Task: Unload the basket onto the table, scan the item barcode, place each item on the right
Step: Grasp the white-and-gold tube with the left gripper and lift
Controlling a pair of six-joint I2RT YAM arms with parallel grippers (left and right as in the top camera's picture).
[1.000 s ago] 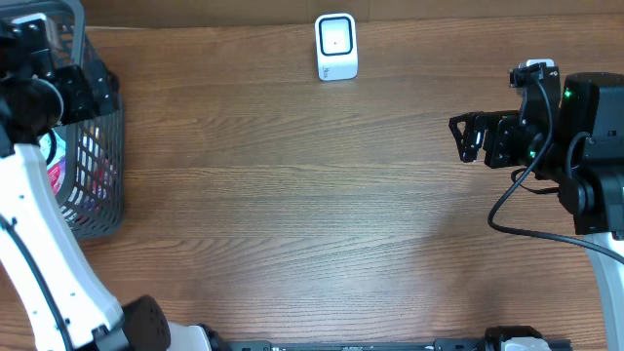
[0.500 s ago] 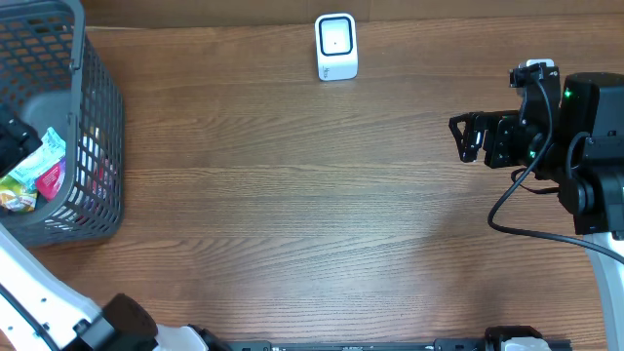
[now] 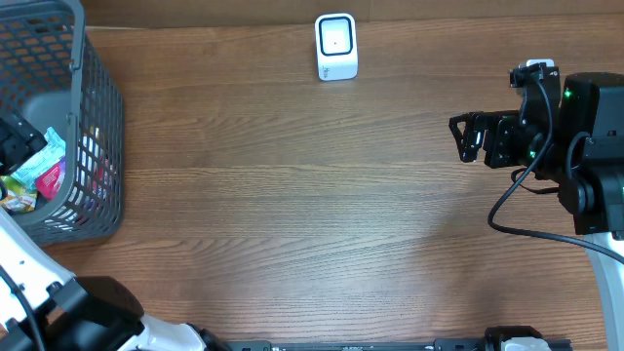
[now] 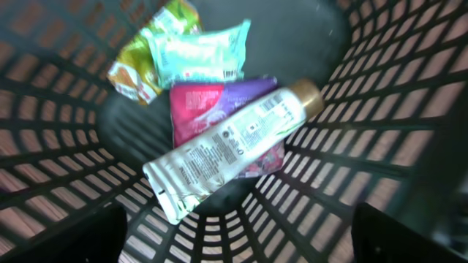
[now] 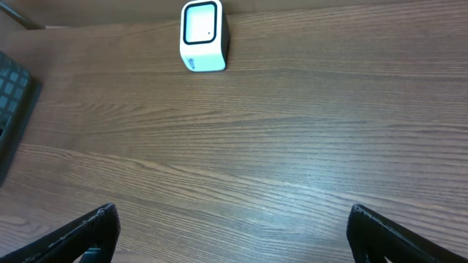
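Note:
Several items lie in the bottom of the dark mesh basket [image 3: 97, 117]. They are a silver tube with a gold cap [image 4: 227, 146], a pink and purple pouch [image 4: 197, 106], a teal packet [image 4: 194, 55] and a yellow-green packet [image 4: 135, 69]. My left gripper [image 4: 241, 237] hangs open above them inside the basket, touching none; in the overhead view the left gripper [image 3: 18, 141] sits at the frame's left edge. The white barcode scanner [image 3: 336, 46] stands at the table's back edge. My right gripper [image 3: 468, 136] is open and empty at the right, facing the scanner [image 5: 203, 35].
The basket's mesh wall [image 4: 380, 109] rises on all sides of the left gripper. Bare wooden table [image 3: 312, 214] lies between basket and right arm. A corner of the basket [image 5: 13, 109] shows at the left of the right wrist view.
My left arm has moved down into the basket and toward the frame's left edge, uncovering the packets inside. The right arm has not moved.

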